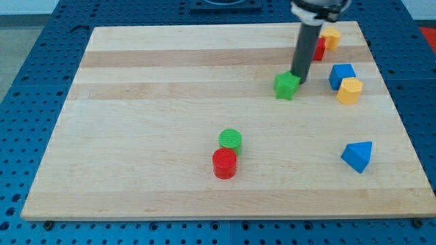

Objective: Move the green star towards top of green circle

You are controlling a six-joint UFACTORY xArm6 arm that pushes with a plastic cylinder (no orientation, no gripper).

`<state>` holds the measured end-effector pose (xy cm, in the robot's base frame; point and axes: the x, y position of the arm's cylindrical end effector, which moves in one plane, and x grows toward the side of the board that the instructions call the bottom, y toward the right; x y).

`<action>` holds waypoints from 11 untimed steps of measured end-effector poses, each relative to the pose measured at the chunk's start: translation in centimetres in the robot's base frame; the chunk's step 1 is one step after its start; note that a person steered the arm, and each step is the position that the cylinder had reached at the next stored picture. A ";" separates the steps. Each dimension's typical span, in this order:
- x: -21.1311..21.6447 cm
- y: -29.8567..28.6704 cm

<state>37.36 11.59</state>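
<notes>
Wooden surface (136, 102) carries everything. Toward the view's left-centre sits the green circle (230, 139), touching a red cylinder (224, 164) below it. Up and to the right lies the green star (287, 86), probably light, rigid and easy to slide. My tip (298, 76), a plain rod tool that grasps nothing, touches its upper-right edge, which looks the right side for pushing.

red cylinder (224, 164), blue triangle (358, 156), yellow block (349, 90), blue block (340, 74)
</notes>
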 end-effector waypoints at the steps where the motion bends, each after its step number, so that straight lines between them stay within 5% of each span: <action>1: 2.1 -4.2; 5: 5.4 -9.5; 8: 7.3 0.1; 11: 8.0 -5.7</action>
<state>45.40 5.92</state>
